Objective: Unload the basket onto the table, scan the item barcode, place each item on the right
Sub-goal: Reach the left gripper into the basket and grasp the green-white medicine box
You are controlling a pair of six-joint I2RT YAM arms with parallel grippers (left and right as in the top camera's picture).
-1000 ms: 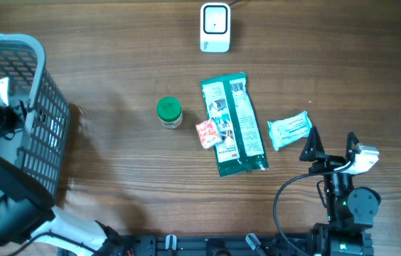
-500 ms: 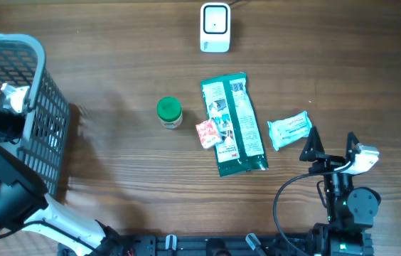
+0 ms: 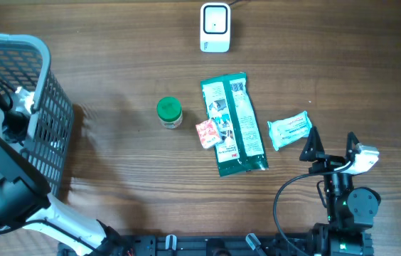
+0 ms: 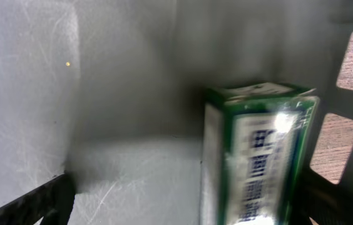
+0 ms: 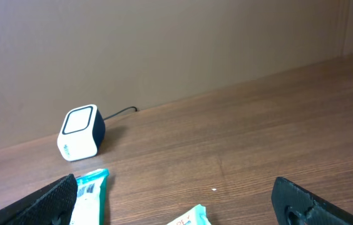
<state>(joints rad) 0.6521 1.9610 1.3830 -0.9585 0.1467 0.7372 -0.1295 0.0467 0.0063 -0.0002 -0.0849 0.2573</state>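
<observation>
The wooden table (image 3: 115,71) carries a grey mesh basket (image 3: 47,121) at its left edge. The left gripper (image 4: 186,199) is inside the basket, fingers spread wide and gripping nothing. A blurred green-and-white box (image 4: 258,156) stands close to its right finger. Mid-table lies a long green pack (image 3: 232,124). The right gripper (image 3: 332,136) sits at the near right, jaws apart and empty. The white scanner (image 3: 215,27) stands at the far edge. 3 small items surround the pack: a pale wipes packet (image 3: 289,131) to its right, a green-lidded jar (image 3: 169,112) to its left, and a red sachet (image 3: 207,133) touching its left side.
</observation>
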